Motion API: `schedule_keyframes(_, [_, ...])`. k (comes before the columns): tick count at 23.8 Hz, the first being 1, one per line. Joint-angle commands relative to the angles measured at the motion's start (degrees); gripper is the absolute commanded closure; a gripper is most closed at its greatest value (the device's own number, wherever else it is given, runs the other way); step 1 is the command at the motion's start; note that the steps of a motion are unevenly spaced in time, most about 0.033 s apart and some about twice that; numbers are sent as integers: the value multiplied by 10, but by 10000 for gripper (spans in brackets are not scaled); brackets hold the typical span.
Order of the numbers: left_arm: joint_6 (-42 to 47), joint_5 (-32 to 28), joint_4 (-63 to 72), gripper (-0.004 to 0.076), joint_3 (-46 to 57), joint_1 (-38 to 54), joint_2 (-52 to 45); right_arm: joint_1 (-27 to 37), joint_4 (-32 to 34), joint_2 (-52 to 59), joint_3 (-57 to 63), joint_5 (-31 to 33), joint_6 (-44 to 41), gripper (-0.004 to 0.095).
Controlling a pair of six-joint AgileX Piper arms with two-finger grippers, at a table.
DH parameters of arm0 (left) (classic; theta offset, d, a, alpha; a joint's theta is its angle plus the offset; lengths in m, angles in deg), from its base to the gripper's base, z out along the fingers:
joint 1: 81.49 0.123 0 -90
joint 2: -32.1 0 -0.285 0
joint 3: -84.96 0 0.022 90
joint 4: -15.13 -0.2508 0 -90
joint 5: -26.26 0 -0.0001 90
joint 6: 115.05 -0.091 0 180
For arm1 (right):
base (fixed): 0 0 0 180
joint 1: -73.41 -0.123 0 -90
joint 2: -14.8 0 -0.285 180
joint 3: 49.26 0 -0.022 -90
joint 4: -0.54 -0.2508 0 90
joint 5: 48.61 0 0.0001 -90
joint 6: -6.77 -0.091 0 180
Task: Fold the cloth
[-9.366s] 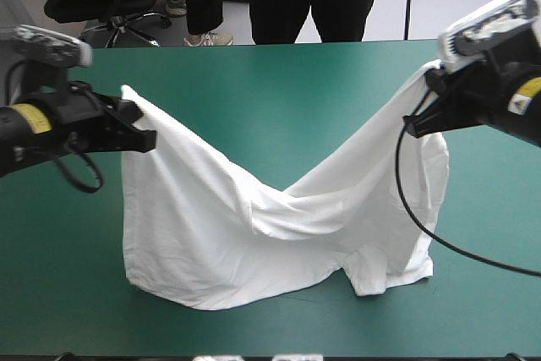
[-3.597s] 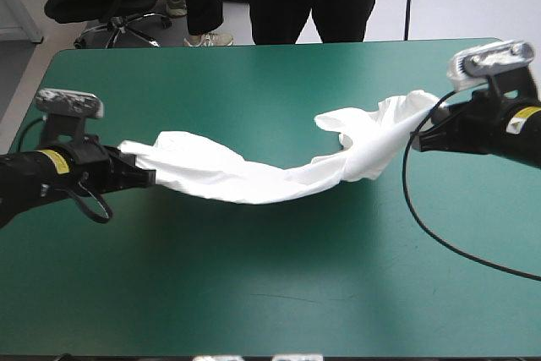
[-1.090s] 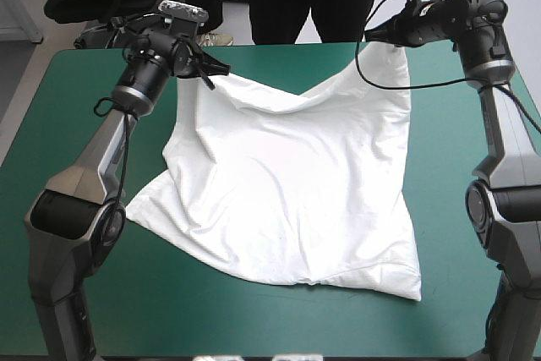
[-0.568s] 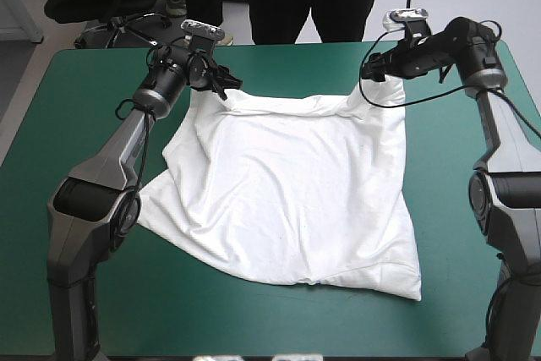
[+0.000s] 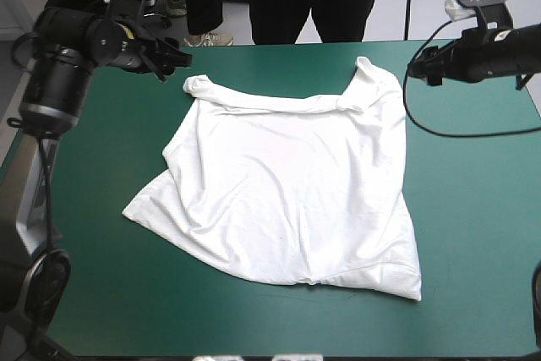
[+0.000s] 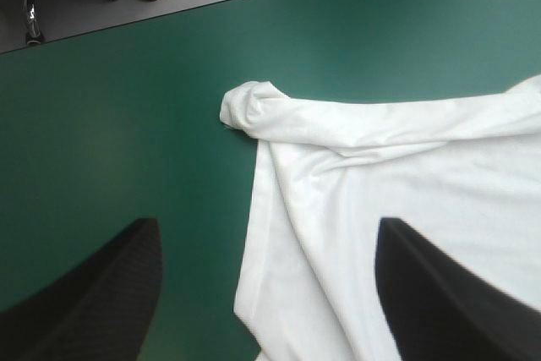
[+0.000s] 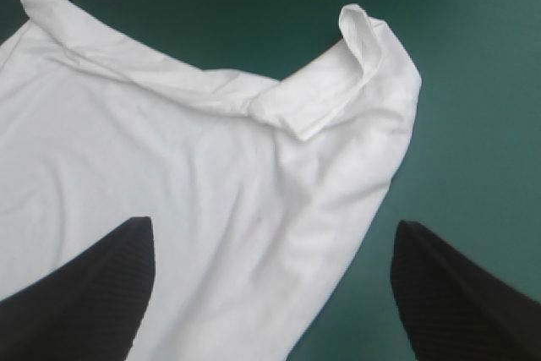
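The white T-shirt [image 5: 287, 183] lies spread across the middle of the teal-green table, wrinkled, with its far edge rolled over. Two bunched corners mark that edge, one at the far left [image 5: 196, 84] and one at the far right [image 5: 369, 71]. My left gripper [image 5: 176, 58] hovers just outside the left corner, open and holding nothing. In the left wrist view the left gripper [image 6: 266, 224] has its fingers wide apart over the shirt [image 6: 389, 175]. My right gripper [image 5: 420, 69] hangs beside the right corner, open. In the right wrist view the right gripper [image 7: 272, 224] stands open above the shirt [image 7: 169, 166].
Teal-green cover [image 5: 473, 209] shows on every side of the shirt. The table's far edge [image 5: 279, 45] runs a short way behind the two bunched corners. The near hem of the shirt [image 5: 321, 281] lies well inside the front edge.
Both grippers, shut on the shirt's far corners earlier, have opened and let go. The arms have drawn back outward and upward. The far edge now rests on the table.
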Motion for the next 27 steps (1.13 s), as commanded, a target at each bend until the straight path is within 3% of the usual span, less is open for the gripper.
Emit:
schedule_keyframes(1, [-6, -7, 29, 207, -17, -4, -88, -51, 66, 142, 117, -34, -26, 196])
schedule_keyframes(4, [-6, -2, 46, 207, -17, -4, -139, -143, 141, 234, 256, -41, -105, 196])
schedule_keyframes(6, [-6, -1, 51, 207, -17, -4, -158, -172, 164, 255, 320, -29, -148, 196])
schedule_keyframes(9, [-6, 0, 63, 207, -17, -4, -165, -175, 173, 250, 397, -24, -162, 196])
schedule_keyframes(14, [-8, -2, 67, 207, -16, -4, -166, -175, 155, 238, 489, -73, -161, 196])
schedule_keyframes(27, [-19, -12, 67, 209, 30, -4, -167, -175, 187, 131, 503, -119, -164, 197])
